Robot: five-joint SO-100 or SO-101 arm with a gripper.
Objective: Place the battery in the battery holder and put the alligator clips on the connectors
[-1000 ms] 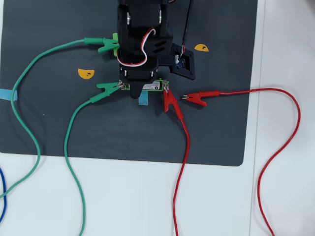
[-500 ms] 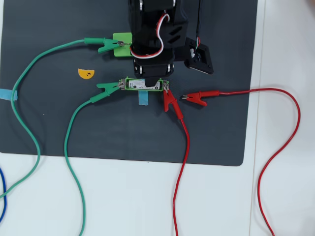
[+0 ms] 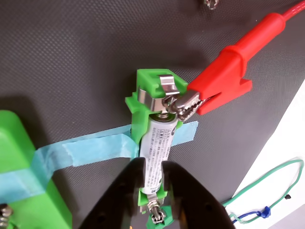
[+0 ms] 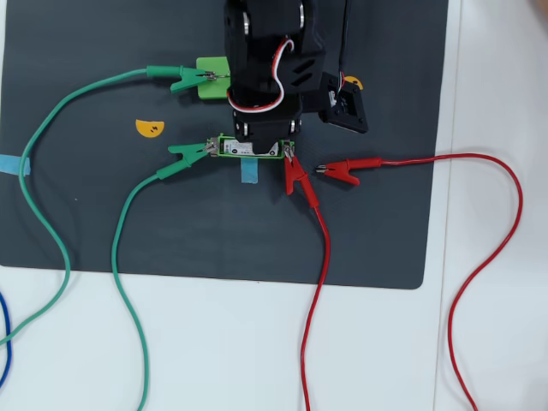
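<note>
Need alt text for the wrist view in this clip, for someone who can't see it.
A white battery lies in a green battery holder taped to a dark mat, with the black gripper fingers either side of its near end. A red alligator clip bites the metal connector at the holder's far end.

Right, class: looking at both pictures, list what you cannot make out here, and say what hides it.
- Battery holder, overhead view: its upper edge is covered by the arm.
- Gripper, wrist view: the picture's bottom edge cuts it off; whether the fingers touch the battery is unclear.
- Battery print, wrist view: too small to read.
- Light-green block, wrist view: cut off at the left edge.
</note>
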